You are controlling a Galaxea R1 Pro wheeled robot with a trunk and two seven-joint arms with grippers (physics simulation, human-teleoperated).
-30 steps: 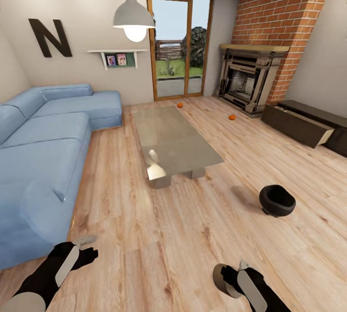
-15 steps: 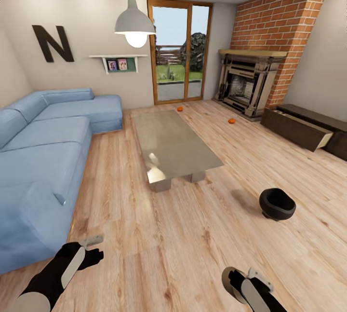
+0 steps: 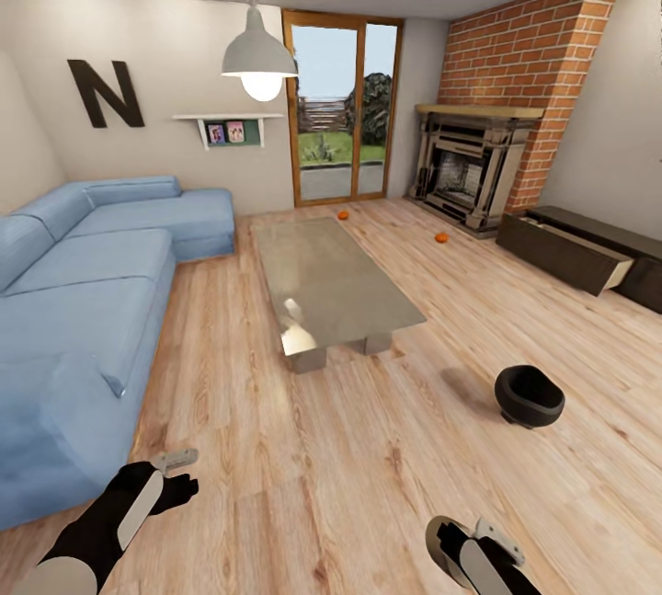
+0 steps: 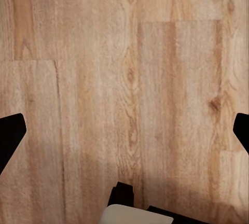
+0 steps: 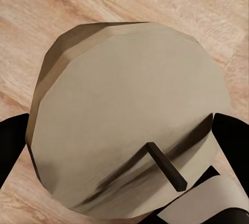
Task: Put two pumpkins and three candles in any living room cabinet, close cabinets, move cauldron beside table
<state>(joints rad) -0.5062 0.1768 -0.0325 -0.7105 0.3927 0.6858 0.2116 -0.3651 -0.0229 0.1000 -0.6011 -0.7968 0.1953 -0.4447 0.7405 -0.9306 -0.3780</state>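
Note:
Two small orange pumpkins lie on the far floor, one pumpkin (image 3: 343, 215) by the glass door and the other pumpkin (image 3: 441, 237) in front of the fireplace. The black cauldron (image 3: 529, 395) sits on the floor to the right of the grey glossy table (image 3: 326, 273), apart from it. The dark cabinet (image 3: 570, 250) stands along the right wall with one drawer pulled out. My right gripper (image 3: 450, 544) is shut on a beige candle (image 5: 129, 115) with a dark wick. My left gripper (image 3: 180, 474) hangs open over bare floor, its fingertips (image 4: 10, 136) wide apart.
A blue sectional sofa (image 3: 83, 301) fills the left side. The grey-black fireplace (image 3: 464, 167) and its brick chimney stand at the back right. A pendant lamp (image 3: 259, 57) hangs over the table. Open wood floor (image 3: 322, 448) lies between me and the table.
The whole picture has shifted a little, so the camera has moved. Both grippers sit in about the same place in the view. The right gripper still holds the candle.

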